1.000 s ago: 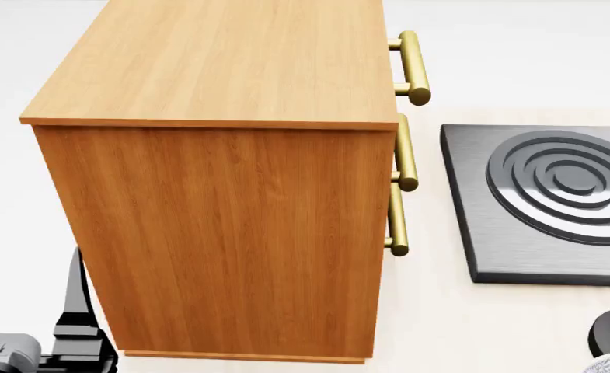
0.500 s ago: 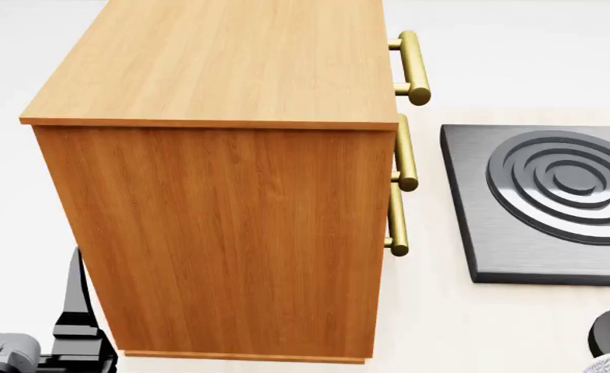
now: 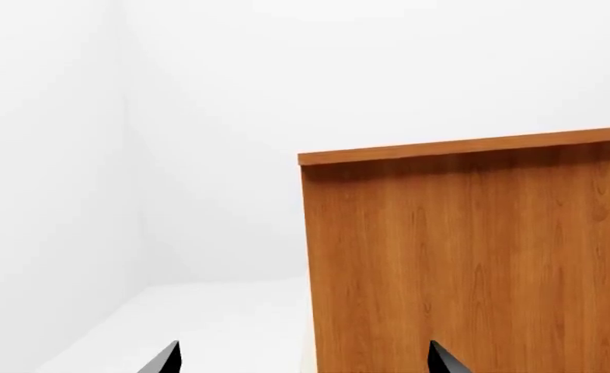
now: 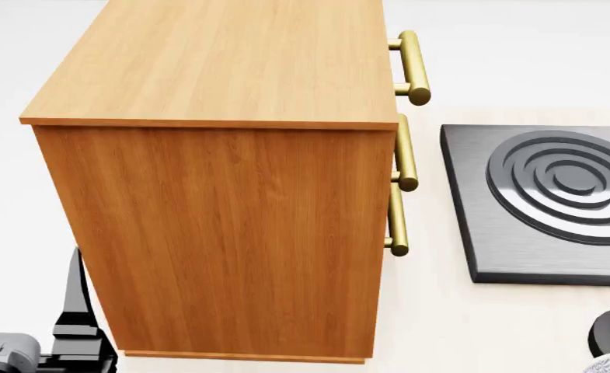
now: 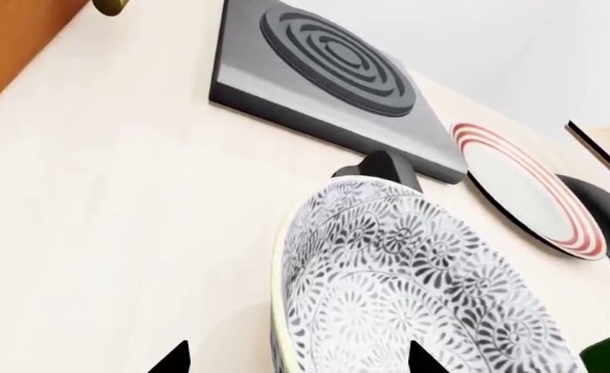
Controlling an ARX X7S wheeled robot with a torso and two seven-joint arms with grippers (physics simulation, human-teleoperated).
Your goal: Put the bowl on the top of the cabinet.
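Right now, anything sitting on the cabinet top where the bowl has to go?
Nothing visible. The cabinet top shows bare wood in the head view. The bowl sits low by the right gripper, beside the cabinet.

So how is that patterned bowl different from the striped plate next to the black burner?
The bowl is deep and covered in a dense grey leaf pattern with a pale greenish rim; the plate is flat, plain white in the middle with red rings near its edge. The bowl sits right in front of the right hand; the plate lies farther off, beside the burner. Both are round.
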